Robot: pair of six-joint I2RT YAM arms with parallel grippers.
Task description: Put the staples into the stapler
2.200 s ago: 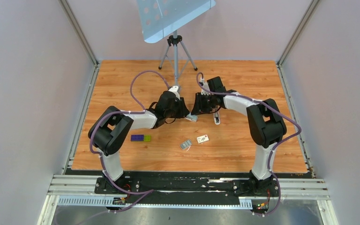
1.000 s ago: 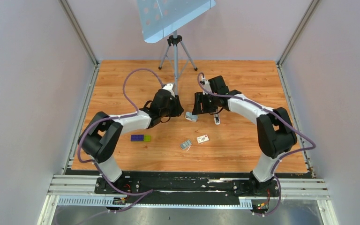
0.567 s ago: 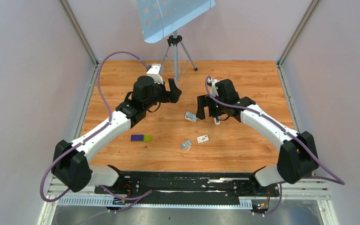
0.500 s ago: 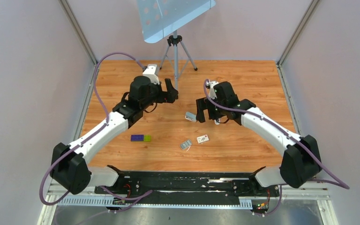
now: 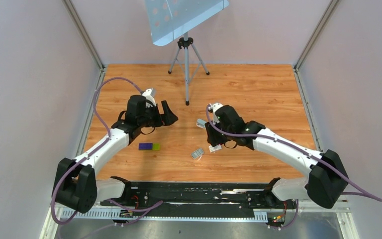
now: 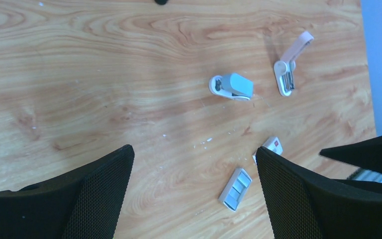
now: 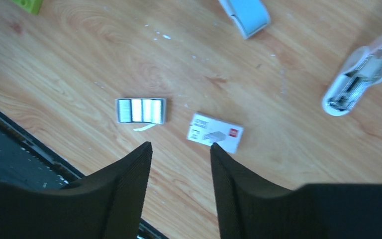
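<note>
now that both have drawn apart, the left gripper [image 6: 194, 194] gapes wide, empty; the right gripper [image 7: 179, 174], half open, holds nothing above the white card [image 7: 215, 132]; the pink stapler [image 6: 288, 69] lies opened just beyond.

The table [image 5: 258, 84] is being viewed from high above, at 6 o'clock, facing 12. Both wrist cameras are being pointed down at it from nearer; the stapler [image 6: 284, 79], staples [image 6: 235, 189] and card [image 6: 271, 147] are being shared by both.
</note>
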